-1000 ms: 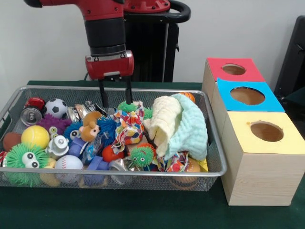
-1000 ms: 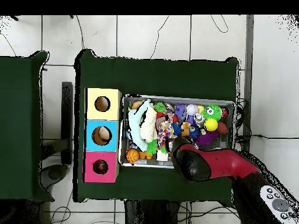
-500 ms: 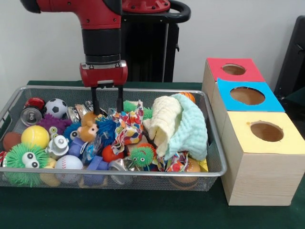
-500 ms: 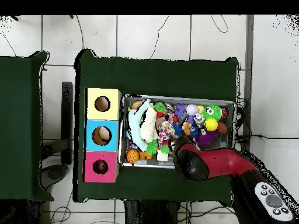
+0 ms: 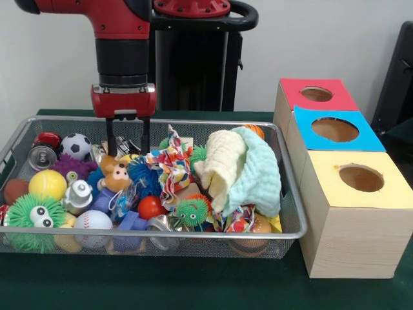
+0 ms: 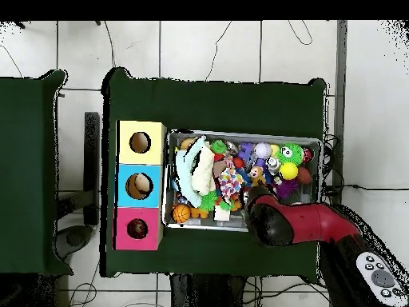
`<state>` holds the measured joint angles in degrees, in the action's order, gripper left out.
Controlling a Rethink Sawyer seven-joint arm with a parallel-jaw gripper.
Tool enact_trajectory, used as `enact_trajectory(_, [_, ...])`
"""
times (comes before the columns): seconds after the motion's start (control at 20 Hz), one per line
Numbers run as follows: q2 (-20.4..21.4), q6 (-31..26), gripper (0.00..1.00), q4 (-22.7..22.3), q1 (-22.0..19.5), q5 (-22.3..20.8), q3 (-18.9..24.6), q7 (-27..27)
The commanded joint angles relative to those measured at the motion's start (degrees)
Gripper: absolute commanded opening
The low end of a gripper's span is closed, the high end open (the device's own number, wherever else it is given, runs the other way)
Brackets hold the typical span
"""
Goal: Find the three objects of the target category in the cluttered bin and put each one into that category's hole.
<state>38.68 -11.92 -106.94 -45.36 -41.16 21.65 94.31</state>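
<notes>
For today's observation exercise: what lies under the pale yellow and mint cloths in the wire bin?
Below the cloths, a patterned fabric scrap and a toy burger peek out at the bin's front. Anything deeper under them is covered.

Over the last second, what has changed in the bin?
The end effector, open and empty, moved toward the picture's left in the front view, from above the patterned cloth to above the monkey toy. The cloth shifted slightly. Boxes stayed put.

A green-covered table (image 6: 216,104) stands on white tiled floor (image 6: 208,48) (cables trailing), plain wall (image 5: 322,39) behind.
</notes>
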Motion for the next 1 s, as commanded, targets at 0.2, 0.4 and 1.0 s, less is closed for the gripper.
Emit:
enact_trajectory(0.2, [-1.0,-0.8,1.0,5.1,-1.3,-3.2,-1.1,0.1])
enact_trajectory(0.4, [-1.0,-1.0,1.0,5.2,-1.2,-3.0,-1.1,0.0])
enact_trajectory(1.0, [1.9,-0.7,1.0,4.8,-2.4,-1.2,1.9,-0.1])
